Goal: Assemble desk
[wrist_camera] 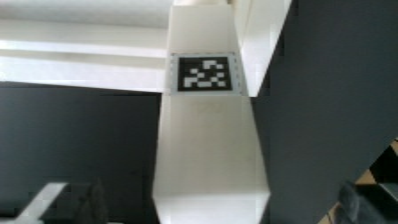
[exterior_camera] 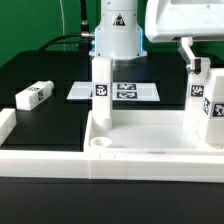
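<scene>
- A loose leg (exterior_camera: 33, 96) lies on the dark surface (exterior_camera: 60, 120), well away from the end effector and with open room around it. It is judged the next part to be fetched.
- One upright leg (exterior_camera: 101, 85) is set in the desk top (exterior_camera: 140, 157), well apart from the end effector.
- The end effector (wrist_camera: 210, 196) is spread, and a second upright leg (wrist_camera: 205, 130) is flanked by its fingers (wrist_camera: 50, 200), apparently unpinched.
- Seating this leg is judged the step in hand, so a fresh twist or a straight lift clear is called for.
- The desk top's raised rim lies well below the end effector, leaving clearance.
</scene>
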